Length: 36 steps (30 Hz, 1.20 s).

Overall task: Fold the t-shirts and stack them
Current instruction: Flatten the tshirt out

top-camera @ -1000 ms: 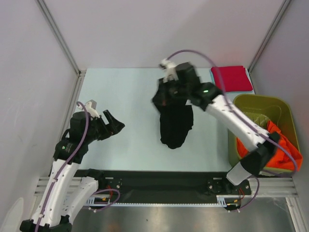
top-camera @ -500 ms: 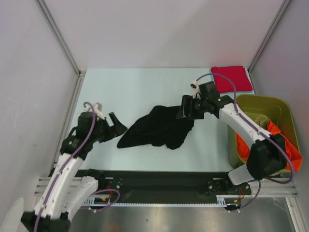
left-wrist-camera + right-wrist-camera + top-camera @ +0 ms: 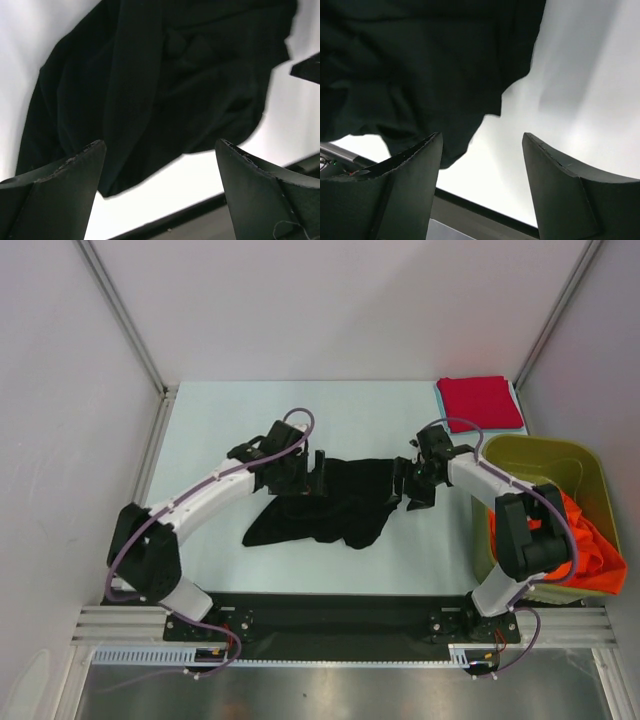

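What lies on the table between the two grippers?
The black t-shirt lies crumpled between the left gripper and the right gripper, as the top view shows.

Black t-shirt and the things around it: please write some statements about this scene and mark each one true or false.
1. The black t-shirt lies crumpled on the table. True.
2. The orange t-shirt sits in the olive-green bin. True.
3. The red t-shirt is in the bin too. False: it lies folded at the table's far right corner.
4. The right gripper is shut on the black t-shirt. False: its jaws are open and hold nothing.
5. The left gripper is open. True.
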Motion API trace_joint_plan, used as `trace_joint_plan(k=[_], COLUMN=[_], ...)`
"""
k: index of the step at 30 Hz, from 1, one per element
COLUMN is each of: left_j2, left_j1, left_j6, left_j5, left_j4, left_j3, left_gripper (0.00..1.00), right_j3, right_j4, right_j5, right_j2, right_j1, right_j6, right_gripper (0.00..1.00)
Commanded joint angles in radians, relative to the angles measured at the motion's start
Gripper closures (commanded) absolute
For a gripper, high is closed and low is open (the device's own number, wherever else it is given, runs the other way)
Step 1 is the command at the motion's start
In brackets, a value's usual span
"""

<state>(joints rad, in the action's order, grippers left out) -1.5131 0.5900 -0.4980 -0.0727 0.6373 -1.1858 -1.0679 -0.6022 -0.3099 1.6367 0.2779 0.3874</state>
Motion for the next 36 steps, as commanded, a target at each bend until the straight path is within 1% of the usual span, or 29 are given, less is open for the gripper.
trace_joint_plan(k=[1,4,5,7,8,10,11,13,14,16,17,19,20,22,24,25,27,28,29,31,32,33,34,35,36], left_j2=[-0.07,-0.131,-0.139,-0.131,-0.118,-0.11,-0.108,-0.113,-0.117,-0.122,-0.122,-0.119,-0.114,-0.099,-0.04,-0.01,0.092,0.129,0.215,0.305,0.358,0.449,0.508,0.56,0.665], left_j1=[0.01,0.007,0.007,0.007,0.004,-0.002,-0.007,-0.01,-0.013,-0.018,-0.021,-0.033,-0.044,-0.048,-0.05,-0.05,-0.05,-0.05,-0.048,-0.05,-0.048,-0.048,-0.048,-0.048,-0.05], left_j6=[0.059,0.065,0.068,0.07,0.072,0.072,0.072,0.073,0.078,0.085,0.091,0.104,0.116,0.133,0.153,0.154,0.147,0.141,0.13,0.119,0.105,0.101,0.105,0.108,0.113], left_j5=[0.067,0.048,0.045,0.051,0.053,0.037,0.024,0.013,0.014,0.022,0.03,0.06,0.07,0.154,0.213,0.267,0.322,0.364,0.375,0.387,0.405,0.41,0.41,0.401,0.396], left_j4=[0.05,0.061,0.061,0.056,0.041,0.03,0.022,0.016,0.019,0.024,0.024,0.042,0.065,0.108,0.176,0.2,0.245,0.257,0.26,0.246,0.248,0.245,0.24,0.225,0.219], left_j3=[-0.058,-0.078,-0.075,-0.06,-0.037,-0.018,-0.002,0.008,0.012,0.011,0.012,0.003,-0.012,-0.047,-0.112,-0.133,-0.187,-0.199,-0.204,-0.189,-0.173,-0.164,-0.152,-0.135,-0.126], left_gripper=[0.03,0.07,0.1,0.1,0.13,0.18,0.27,0.35,0.49,0.61,0.76,0.96,1.0,1.0,1.0,1.0,1.0,1.0,1.0,1.0,1.0,1.0,1.0,1.0,0.99], right_j3=[-0.032,-0.047,-0.049,-0.052,-0.052,-0.055,-0.056,-0.063,-0.066,-0.081,-0.089,-0.113,-0.124,-0.156,-0.211,-0.224,-0.25,-0.26,-0.285,-0.314,-0.326,-0.357,-0.374,-0.392,-0.414], right_j4=[0.039,0.061,0.07,0.087,0.091,0.099,0.101,0.094,0.088,0.064,0.053,0.012,-0.007,-0.078,-0.132,-0.165,-0.182,-0.203,-0.211,-0.234,-0.237,-0.235,-0.245,-0.252,-0.257], right_j5=[0.002,0.005,-0.01,-0.041,-0.047,-0.058,-0.054,-0.04,-0.032,-0.02,-0.008,0.038,0.058,0.138,0.214,0.289,0.365,0.411,0.431,0.465,0.474,0.492,0.505,0.515,0.522], right_j2=[0.07,0.124,0.13,0.14,0.149,0.158,0.161,0.161,0.16,0.158,0.153,0.131,0.12,0.078,0.039,-0.025,-0.099,-0.177,-0.213,-0.293,-0.376,-0.418,-0.458,-0.536,-0.57], right_j1=[0.003,-0.006,-0.011,-0.016,-0.016,-0.014,-0.016,-0.016,-0.016,-0.016,-0.016,-0.014,-0.013,-0.008,0.006,0.007,0.015,0.015,0.018,0.02,0.02,0.024,0.033,0.037,0.035], right_j6=[-0.024,-0.031,-0.035,-0.032,-0.033,-0.032,-0.028,-0.024,-0.024,-0.028,-0.028,-0.031,-0.039,-0.054,-0.07,-0.07,-0.068,-0.068,-0.068,-0.082,-0.09,-0.097,-0.105,-0.11,-0.114], right_gripper=[0.29,0.35,0.4,0.46,0.52,0.57,0.62,0.71,0.81,0.91,0.98,0.99,1.0,1.0,1.0,1.0,1.0,1.0,1.0,1.0,1.0,1.0,1.0,1.0,1.0])
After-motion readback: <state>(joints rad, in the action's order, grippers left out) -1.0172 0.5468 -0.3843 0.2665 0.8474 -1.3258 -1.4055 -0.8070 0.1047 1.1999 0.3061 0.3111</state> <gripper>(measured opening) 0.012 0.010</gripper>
